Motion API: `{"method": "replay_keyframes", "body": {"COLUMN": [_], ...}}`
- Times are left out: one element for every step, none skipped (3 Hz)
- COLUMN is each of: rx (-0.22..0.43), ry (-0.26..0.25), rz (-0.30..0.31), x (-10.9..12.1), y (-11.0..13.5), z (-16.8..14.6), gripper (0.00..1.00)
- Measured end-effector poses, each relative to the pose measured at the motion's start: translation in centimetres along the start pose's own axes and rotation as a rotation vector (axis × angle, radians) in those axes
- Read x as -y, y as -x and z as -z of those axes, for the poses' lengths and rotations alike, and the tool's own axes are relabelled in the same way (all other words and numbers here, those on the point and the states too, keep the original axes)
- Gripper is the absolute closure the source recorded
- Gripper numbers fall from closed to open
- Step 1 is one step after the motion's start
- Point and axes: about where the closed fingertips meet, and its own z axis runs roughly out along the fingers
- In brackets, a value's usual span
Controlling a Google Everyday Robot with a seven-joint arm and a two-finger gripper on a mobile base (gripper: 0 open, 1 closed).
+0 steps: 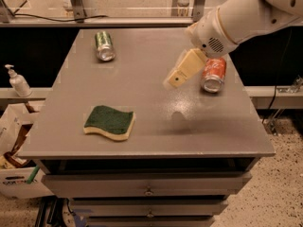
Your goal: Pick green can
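Observation:
The green can (pixel 104 46) lies on its side at the far left of the grey table (pixel 142 86), its silver end toward me. My gripper (pixel 176 78) hangs over the middle right of the table on the white arm (pixel 241 18) that comes in from the upper right. It is well to the right of the green can and nearer to me, and holds nothing. The red-orange can (pixel 214 74) lies on its side just right of the gripper.
A green-and-yellow sponge (pixel 110 122) lies at the front left of the table. Drawers (pixel 147 190) run below the front edge. A soap dispenser (pixel 18 81) and a cardboard box (pixel 16 150) stand left of the table. A rail (pixel 94 20) runs behind it.

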Motion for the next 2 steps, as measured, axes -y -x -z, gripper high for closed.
{"method": "replay_keyframes", "body": {"rx": [0.0,0.04], "ry": [0.001,-0.013], "rz": [0.001,-0.012], "x": [0.0,0.4], "y": [0.0,1.6], "z": [0.0,-1.5], "gripper": [0.0,0.0]}}
